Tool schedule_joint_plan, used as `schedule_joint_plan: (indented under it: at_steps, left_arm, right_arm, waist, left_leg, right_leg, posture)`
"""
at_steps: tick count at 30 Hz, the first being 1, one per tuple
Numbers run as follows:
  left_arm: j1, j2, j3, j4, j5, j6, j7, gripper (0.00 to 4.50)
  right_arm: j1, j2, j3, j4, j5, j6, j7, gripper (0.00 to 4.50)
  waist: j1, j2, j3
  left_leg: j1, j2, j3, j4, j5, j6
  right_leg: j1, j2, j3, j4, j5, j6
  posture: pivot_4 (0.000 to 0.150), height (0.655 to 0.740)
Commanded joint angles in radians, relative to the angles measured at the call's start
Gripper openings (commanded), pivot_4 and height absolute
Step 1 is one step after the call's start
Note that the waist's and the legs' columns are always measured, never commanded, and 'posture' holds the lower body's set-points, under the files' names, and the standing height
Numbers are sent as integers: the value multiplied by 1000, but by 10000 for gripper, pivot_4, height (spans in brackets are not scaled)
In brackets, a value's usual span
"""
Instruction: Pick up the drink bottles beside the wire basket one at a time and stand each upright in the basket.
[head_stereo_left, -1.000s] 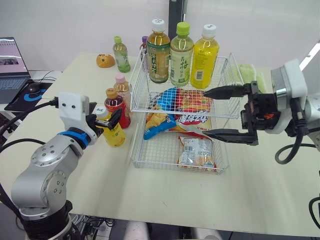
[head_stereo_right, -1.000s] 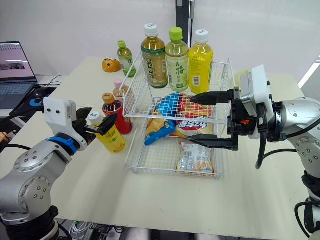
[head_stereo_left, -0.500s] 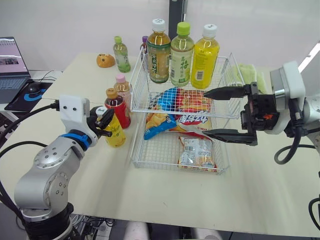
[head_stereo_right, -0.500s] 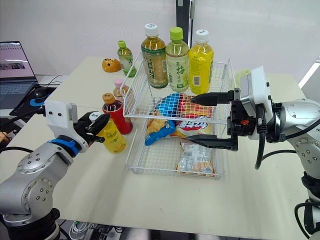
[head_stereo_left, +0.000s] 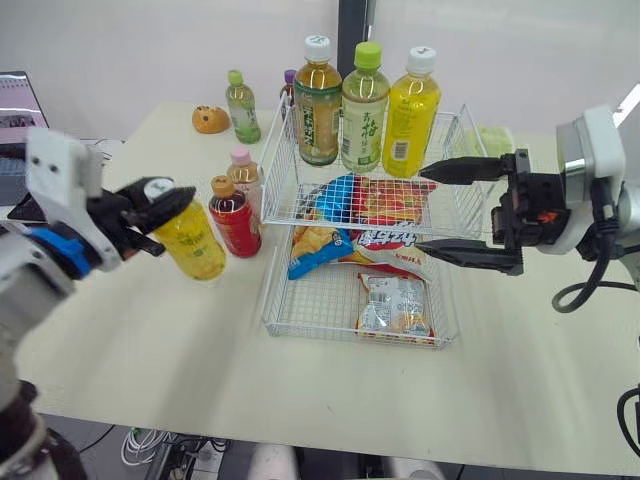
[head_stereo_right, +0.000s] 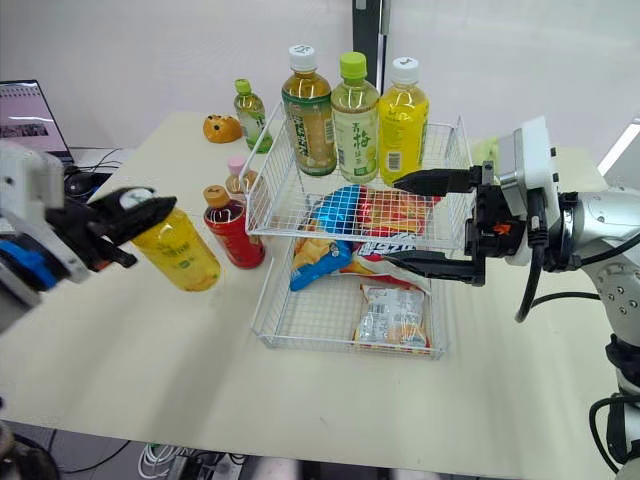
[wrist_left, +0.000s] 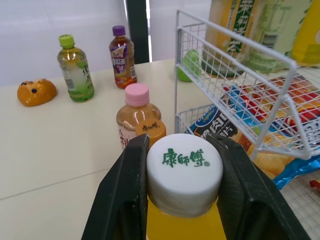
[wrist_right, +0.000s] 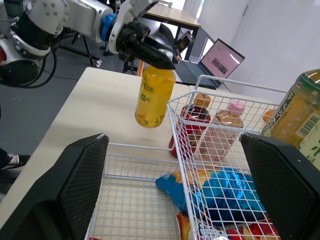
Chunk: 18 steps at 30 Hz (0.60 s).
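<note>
Newly raised and tilted, the yellow bottle (head_stereo_left: 190, 240) sits clamped in the left claw (head_stereo_left: 157, 193) (right claw (head_stereo_left: 424, 208) gapes wide).

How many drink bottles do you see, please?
8. Three bottles stand in the wire basket's top tier; the left gripper holds a tilted yellow bottle; a red bottle and a pink-capped bottle stand beside the basket; a green-capped bottle and a purple-capped bottle farther back. Others may be hidden.

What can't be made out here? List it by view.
- Left wrist view: white-capped yellow plastic drink bottle, body cut off by the bottom edge, sides behind the left pincer.
- Same view: orange-capped red drink bottle, body behind that white cap.
- Eye views: small purple-capped bottle, mostly behind the white wire basket.
</note>
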Motion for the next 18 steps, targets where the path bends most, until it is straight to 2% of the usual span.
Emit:
schedule_joint_plan:
  at_steps: [1,7,11,14,18]
  left_arm:
    - [-111,142,67,102,-104,41,-73,13587]
    - [-349,315,10,349,-219,99,-128,13587]
    - [-505,379,-98,493,-223,80,-194,13586]
    - [-719,376,-250,593,-196,56,-254,13586]
    - [-1024,304,-444,729,-104,29,-358,13586]
  right_arm:
    - [-28,-35,-36,6,8,5,25,45000]
    - [-39,-74,-70,21,37,38,34,45000]
    - [-22,-103,-108,20,34,52,27,45000]
    - [6,-130,-147,12,37,67,15,45000]
    - [54,-160,-207,-6,42,83,-9,45000]
  waist:
    - [0,0,0]
    - [0,1,1]
    - [1,2,2]
    - [7,1,3]
    - [19,1,4]
  left_leg:
    - [0,0,0,0,0,0]
    - [-1,0,1,-1,0,0]
    - [-2,0,2,-2,0,0]
    - [-2,0,1,-2,0,0]
    - [-6,0,1,0,0,0]
  right_leg:
    - [0,0,0,0,0,0]
    - [0,0,0,-4,0,0]
    - [-1,0,0,-6,0,0]
    - [-1,0,-1,-6,0,0]
    - [-2,0,-1,-7,0,1]
  posture:
    - [1500,7155]
    - [1500,7155]
    - [1500,7155]
    - [1500,7155]
    - [1500,7155]
